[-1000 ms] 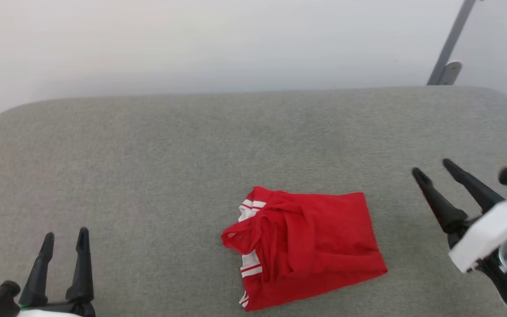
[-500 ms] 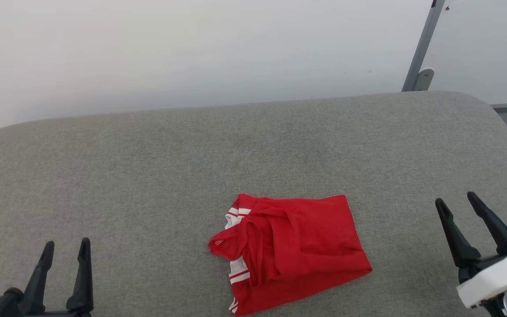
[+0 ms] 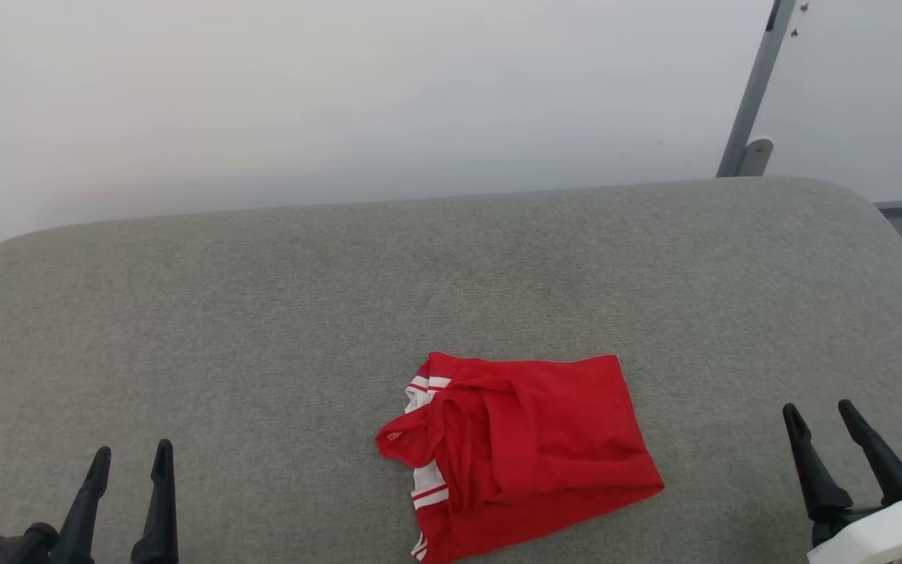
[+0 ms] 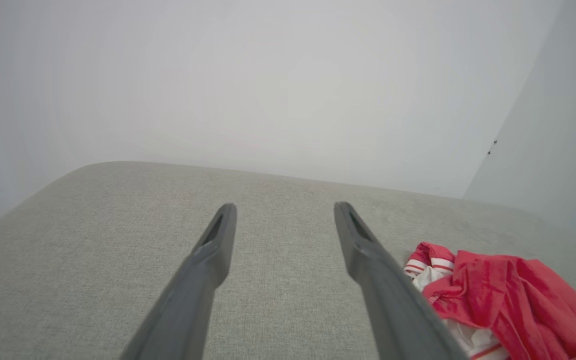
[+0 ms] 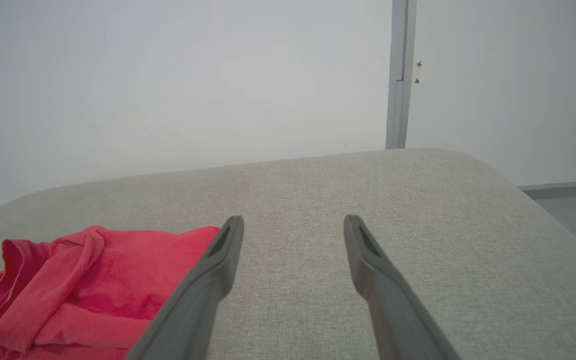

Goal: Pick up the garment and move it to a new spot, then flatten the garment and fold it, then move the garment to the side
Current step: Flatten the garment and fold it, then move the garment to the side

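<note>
You have the garment lying folded into a rough rectangle near the front of the desk, between your two hands and apart from both. Your left hand and right hand sit low at either side, fingers spread wide with nothing in them, likely parked clear of the fold. The red fabric looks thin and limp, with striped white trim bunched at its left end. The desk's grey woven cover looks grippy, so expect drag if you slide it

Folded garment lies on grey cushion between two empty, spread grippers
</note>
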You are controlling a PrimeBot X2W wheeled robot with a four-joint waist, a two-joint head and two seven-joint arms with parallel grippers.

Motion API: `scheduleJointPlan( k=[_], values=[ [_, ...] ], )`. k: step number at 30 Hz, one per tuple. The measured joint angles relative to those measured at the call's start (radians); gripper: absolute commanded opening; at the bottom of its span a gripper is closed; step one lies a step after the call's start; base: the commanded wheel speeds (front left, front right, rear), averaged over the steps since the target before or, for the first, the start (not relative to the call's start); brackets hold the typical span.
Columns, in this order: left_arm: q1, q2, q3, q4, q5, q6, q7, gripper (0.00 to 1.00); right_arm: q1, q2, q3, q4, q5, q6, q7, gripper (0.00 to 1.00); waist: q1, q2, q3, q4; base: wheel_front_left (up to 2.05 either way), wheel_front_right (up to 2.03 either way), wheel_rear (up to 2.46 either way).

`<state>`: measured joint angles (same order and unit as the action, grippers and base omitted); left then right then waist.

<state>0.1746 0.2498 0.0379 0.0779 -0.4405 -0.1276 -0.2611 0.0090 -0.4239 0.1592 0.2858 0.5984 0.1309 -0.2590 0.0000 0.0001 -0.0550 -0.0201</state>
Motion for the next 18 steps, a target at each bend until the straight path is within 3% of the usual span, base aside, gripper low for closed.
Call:
scheduleJointPlan(
  k=[18],
  values=[
    [-0.012,-0.019,-0.023,0.023,0.006,0.000,0.000,1.00,0.045,0.069,-0.068,-0.044,-0.053,0.000,-0.001,1.00,0.0000,0.0000,-0.001,0.033,0.00,0.00,0.00]
  ],
)
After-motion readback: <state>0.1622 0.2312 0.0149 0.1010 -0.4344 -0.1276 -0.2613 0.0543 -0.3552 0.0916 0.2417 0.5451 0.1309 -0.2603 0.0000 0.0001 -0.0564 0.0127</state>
